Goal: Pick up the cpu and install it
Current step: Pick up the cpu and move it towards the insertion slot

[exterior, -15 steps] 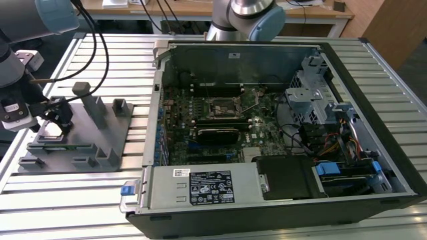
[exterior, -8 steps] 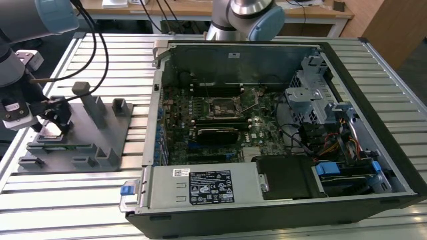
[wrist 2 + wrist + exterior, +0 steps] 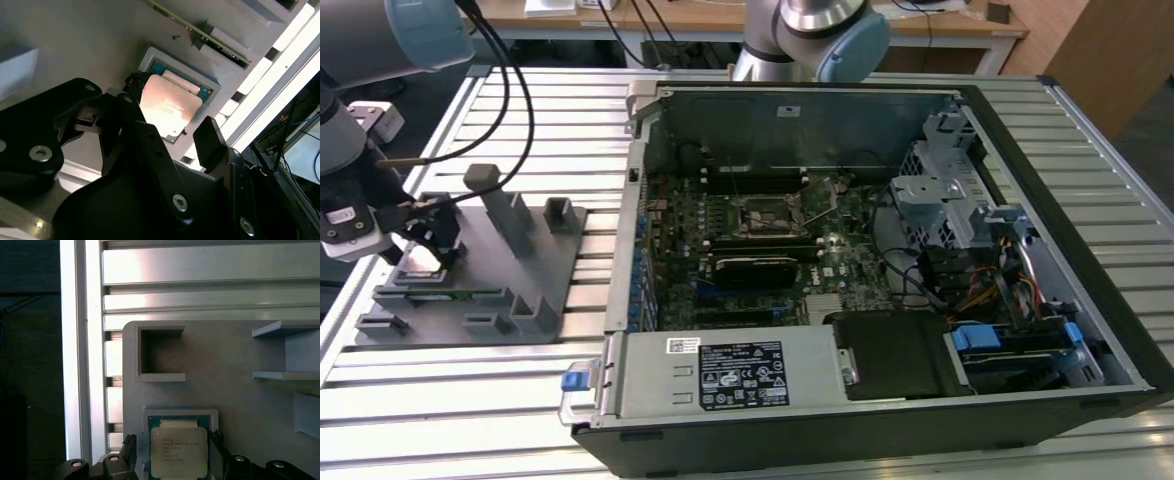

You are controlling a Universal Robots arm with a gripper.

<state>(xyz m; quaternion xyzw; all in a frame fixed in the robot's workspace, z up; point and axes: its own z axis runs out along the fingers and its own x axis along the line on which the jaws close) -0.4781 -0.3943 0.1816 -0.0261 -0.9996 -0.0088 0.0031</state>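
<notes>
- Slatted metal tabletop carries a grey holder block at the exterior view's left, with an open computer case just beside it.
- The cpu lies flat in its recess on the holder block. The end effector straddles it with its fingers spread and a gap on one side, so nothing is gripped.
- Uneven closing could shove or tilt the cpu against the recess wall.
- A skewed grasp would likely misalign it with the socket.
</notes>
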